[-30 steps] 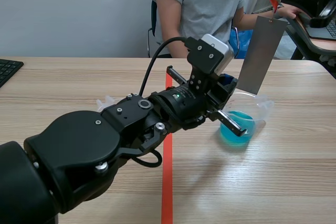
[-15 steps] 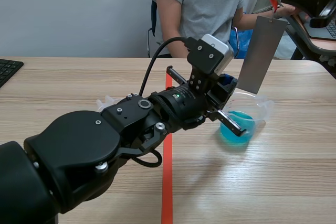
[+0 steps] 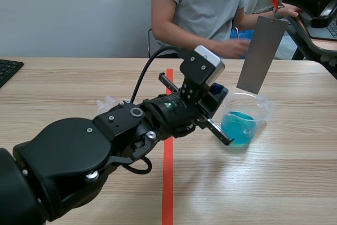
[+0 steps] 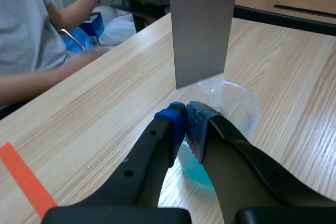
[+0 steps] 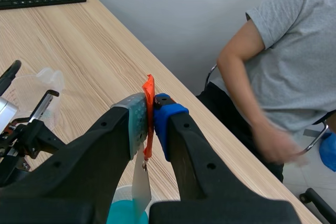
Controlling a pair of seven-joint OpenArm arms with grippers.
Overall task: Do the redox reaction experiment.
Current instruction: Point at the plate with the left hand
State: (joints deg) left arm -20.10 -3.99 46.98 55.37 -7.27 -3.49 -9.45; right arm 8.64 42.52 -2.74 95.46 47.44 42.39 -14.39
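**Plate hanging over the beaker, not yet dipped: spill and collision hazards.**
The left end effector (image 4: 186,111) sits at the beaker's (image 4: 241,108) near rim, fingers closed almost pad to pad; whether they pinch the wall cannot be told. A sideways pull there could tip the blue liquid (image 3: 239,127) onto the table (image 3: 284,183). Above the beaker, the metal plate (image 3: 260,56) hangs from the right end effector (image 5: 151,109), which is clamped on the orange tag (image 5: 149,90); a swing could strike the rim. Beyond the beaker, a person's hand (image 3: 229,50) could intrude. Only the right wrist view shows the clamp up close; it and the scene view show both arms.
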